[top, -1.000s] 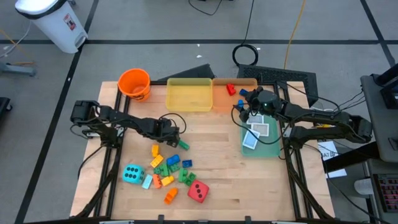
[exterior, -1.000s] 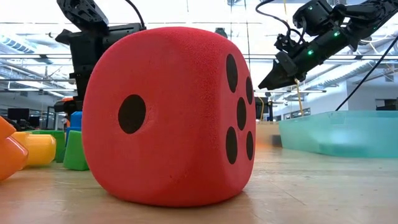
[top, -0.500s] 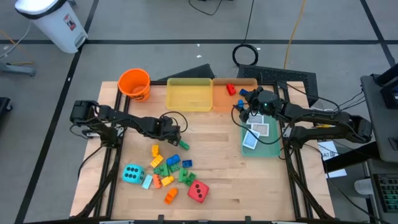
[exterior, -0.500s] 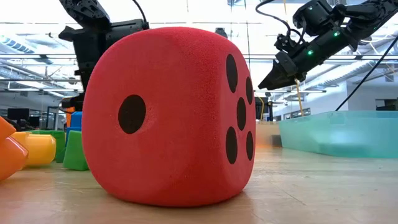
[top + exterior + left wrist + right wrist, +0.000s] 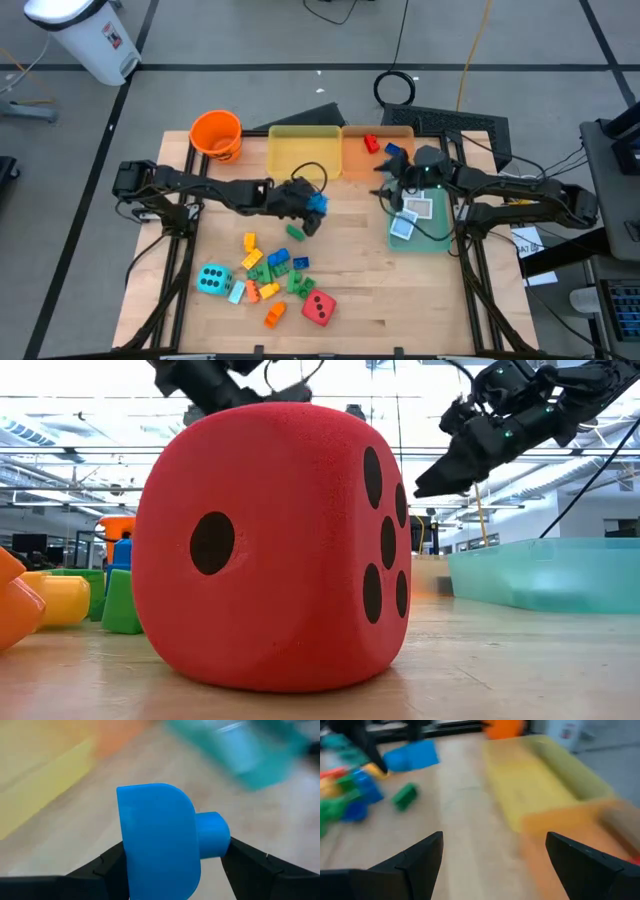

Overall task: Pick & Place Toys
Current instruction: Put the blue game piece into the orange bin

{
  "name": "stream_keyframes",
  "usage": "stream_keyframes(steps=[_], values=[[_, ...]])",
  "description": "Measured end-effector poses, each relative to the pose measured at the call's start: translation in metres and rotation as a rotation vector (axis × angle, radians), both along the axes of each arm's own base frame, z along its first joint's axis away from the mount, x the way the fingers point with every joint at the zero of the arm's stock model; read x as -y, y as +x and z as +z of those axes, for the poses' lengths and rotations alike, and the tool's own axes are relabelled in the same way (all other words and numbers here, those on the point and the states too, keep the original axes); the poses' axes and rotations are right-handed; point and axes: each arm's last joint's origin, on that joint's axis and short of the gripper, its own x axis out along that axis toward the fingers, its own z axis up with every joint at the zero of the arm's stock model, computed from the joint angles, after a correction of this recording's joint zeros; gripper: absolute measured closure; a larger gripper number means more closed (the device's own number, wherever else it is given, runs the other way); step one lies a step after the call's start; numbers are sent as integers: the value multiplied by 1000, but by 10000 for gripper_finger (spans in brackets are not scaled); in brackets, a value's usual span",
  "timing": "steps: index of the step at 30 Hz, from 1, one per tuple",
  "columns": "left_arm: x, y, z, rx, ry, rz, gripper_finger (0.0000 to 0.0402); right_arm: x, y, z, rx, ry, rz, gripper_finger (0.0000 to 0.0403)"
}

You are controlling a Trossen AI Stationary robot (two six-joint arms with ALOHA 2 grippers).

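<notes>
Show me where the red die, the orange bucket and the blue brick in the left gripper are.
red die [image 5: 319,308]: high view, on its top face.
orange bucket [image 5: 216,131]: high view, on its inside.
blue brick [image 5: 157,840]: left wrist view, on its broad flat face, held in the left gripper [image 5: 172,851].

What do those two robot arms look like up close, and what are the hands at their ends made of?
Both arms are slim, dark and jointed, with black cables looping along them. The left arm and right arm look like twins. Each ends in a gripper with two flat, black, wedge-shaped fingers: left gripper, right gripper. Small green lights glow on the right arm's wrist.
</notes>
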Motion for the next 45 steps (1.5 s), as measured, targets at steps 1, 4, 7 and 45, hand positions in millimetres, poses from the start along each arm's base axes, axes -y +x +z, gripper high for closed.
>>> stream_keyframes(steps=[1, 4, 7, 45], values=[[1, 3, 4, 41, -8, -45, 144, -4, 2, -2, -10, -20, 52, 83], [4, 9, 14, 133, -61, -141, 144, -18, 11, -9, -36, -124, 181, 83], [7, 13, 19, 196, -118, -214, 144, -34, 21, -22, -12, -292, 321, 83], [16, 10, 18, 181, -337, -432, 136, -98, 110, -29, 380, -789, 646, 292]])
